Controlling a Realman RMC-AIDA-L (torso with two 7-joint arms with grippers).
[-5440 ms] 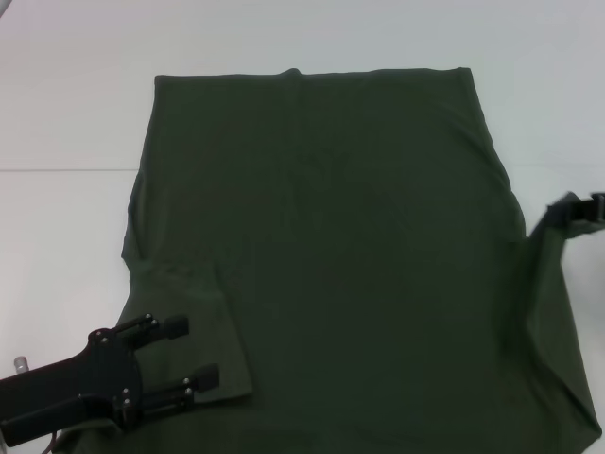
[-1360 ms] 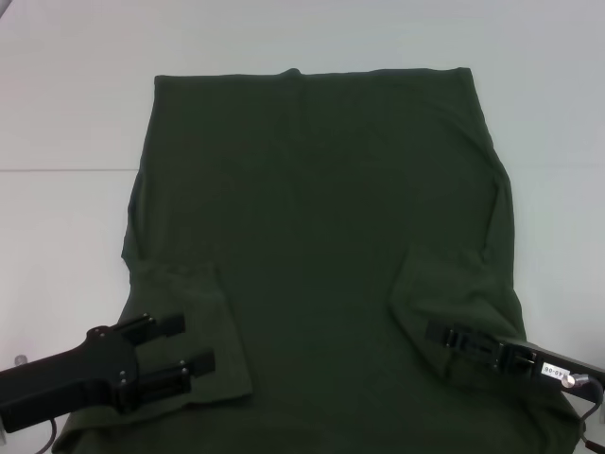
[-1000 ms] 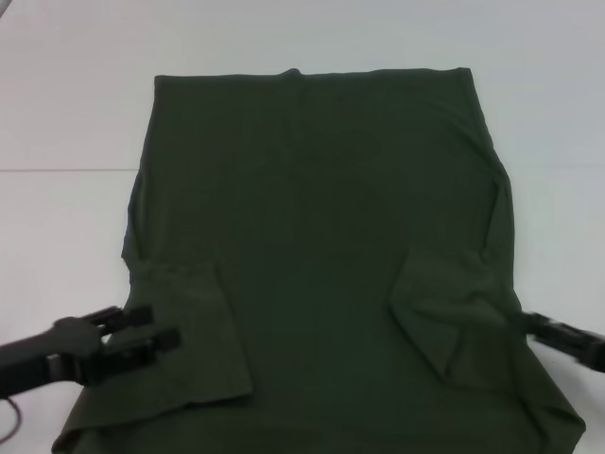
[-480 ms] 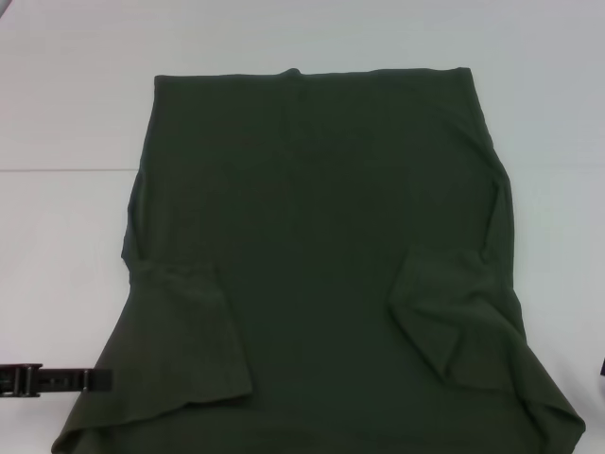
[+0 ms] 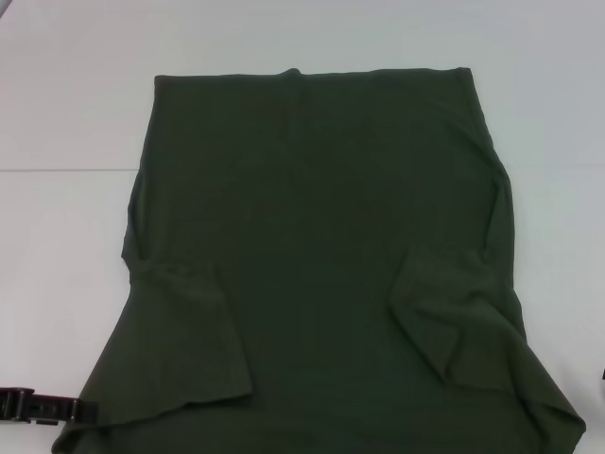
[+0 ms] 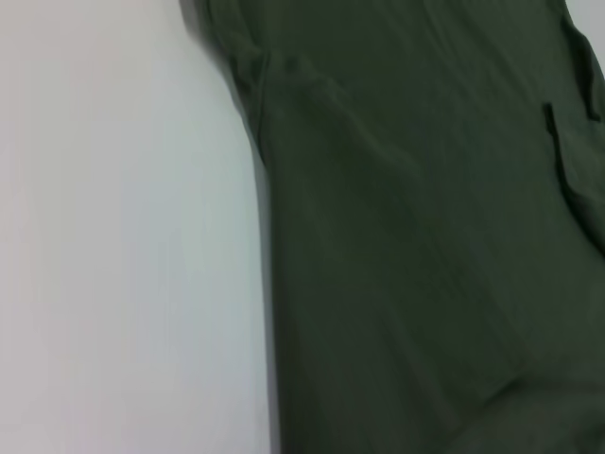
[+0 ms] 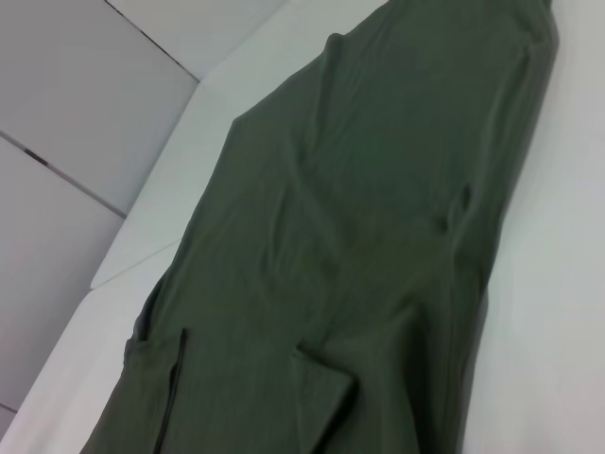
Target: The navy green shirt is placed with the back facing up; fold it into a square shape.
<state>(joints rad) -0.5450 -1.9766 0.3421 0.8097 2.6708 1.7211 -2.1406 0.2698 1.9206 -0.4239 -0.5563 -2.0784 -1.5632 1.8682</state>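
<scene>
The navy green shirt (image 5: 321, 246) lies flat on the white table, back up, with its hem at the far side. Both short sleeves are folded inward onto the body, the left sleeve (image 5: 189, 340) and the right sleeve (image 5: 454, 322). My left gripper (image 5: 83, 410) shows only as a thin dark bar, seen edge-on low at the shirt's near left edge. The left wrist view shows the shirt's side edge (image 6: 269, 284) against the table. Part of the shirt (image 7: 359, 236) lies in the right wrist view. The right gripper is out of view.
The white table (image 5: 66, 236) surrounds the shirt on the left, right and far sides. A faint seam line (image 5: 66, 170) crosses the table on the left. A grey wall panel (image 7: 76, 113) stands beyond the table.
Both grippers have pulled back off the folded sleeves toward the near corners. The left one has sunk lower at the shirt's left edge; the right one has left the head view.
</scene>
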